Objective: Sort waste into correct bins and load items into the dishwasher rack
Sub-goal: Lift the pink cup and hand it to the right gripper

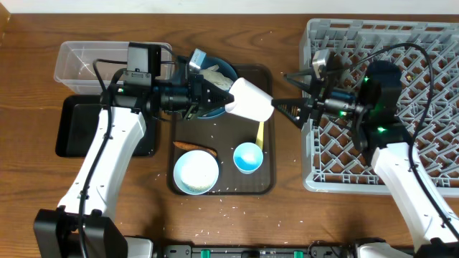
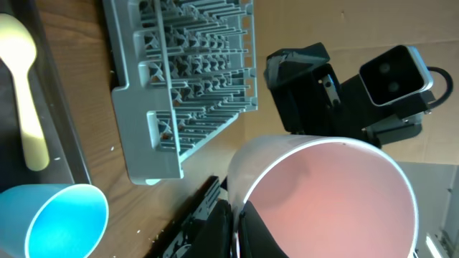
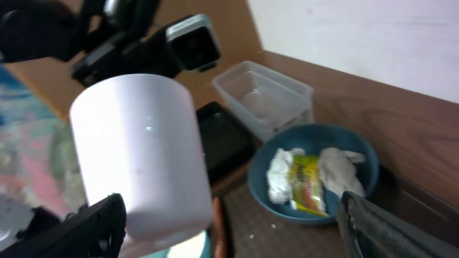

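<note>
My left gripper (image 1: 229, 97) is shut on the rim of the small pink cup (image 1: 251, 99) and holds it on its side above the brown tray. The pinch shows in the left wrist view (image 2: 237, 218), with the cup's pink inside (image 2: 330, 193). My right gripper (image 1: 288, 109) is open, its fingers spread just short of the cup's base; the right wrist view shows the cup (image 3: 140, 154) by the left finger. The dark-blue bowl (image 3: 358, 188) holds paper wads (image 3: 281, 175) and a yellow-green wrapper (image 3: 305, 183). The grey rack (image 1: 430, 43) is at the right.
On the brown serving tray (image 1: 265, 188) are a white bowl (image 1: 196, 173), a light-blue cup (image 1: 248, 157), a yellow spoon (image 1: 259, 132) and a carrot (image 1: 195, 147). A clear tub (image 1: 90, 61) and a black tray (image 1: 75, 129) stand at the left. Rice grains are scattered about.
</note>
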Controlling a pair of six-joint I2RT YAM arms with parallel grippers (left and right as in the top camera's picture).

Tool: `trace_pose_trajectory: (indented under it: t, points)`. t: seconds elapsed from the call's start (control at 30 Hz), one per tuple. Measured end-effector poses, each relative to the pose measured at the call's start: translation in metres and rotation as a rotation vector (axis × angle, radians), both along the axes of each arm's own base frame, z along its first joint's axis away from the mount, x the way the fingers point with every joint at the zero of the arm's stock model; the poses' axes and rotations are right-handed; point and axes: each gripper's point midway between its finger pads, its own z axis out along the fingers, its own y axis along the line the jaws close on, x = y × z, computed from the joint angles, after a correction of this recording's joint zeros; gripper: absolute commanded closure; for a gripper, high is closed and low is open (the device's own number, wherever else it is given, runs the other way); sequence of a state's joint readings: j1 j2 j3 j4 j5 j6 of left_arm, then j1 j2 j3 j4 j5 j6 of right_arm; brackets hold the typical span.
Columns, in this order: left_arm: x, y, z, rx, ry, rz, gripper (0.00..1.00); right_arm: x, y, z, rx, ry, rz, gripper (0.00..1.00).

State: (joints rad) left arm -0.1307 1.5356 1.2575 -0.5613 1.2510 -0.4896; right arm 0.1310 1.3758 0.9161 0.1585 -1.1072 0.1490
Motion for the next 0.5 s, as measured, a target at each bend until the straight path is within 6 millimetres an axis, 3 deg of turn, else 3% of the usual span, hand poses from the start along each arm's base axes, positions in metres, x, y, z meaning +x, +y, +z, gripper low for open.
trace_pose_trajectory:
  t: [0.3,0.5]
  points:
    - [-0.004,-0.002,0.005,-0.030,0.004,-0.023,0.94,-0.033,0.044,0.008,0.025,-0.048,0.177,0.08]
    - [-0.006,-0.003,0.008,-0.048,0.010,-0.035,0.94,-0.032,0.052,0.000,0.020,-0.028,0.187,0.19]
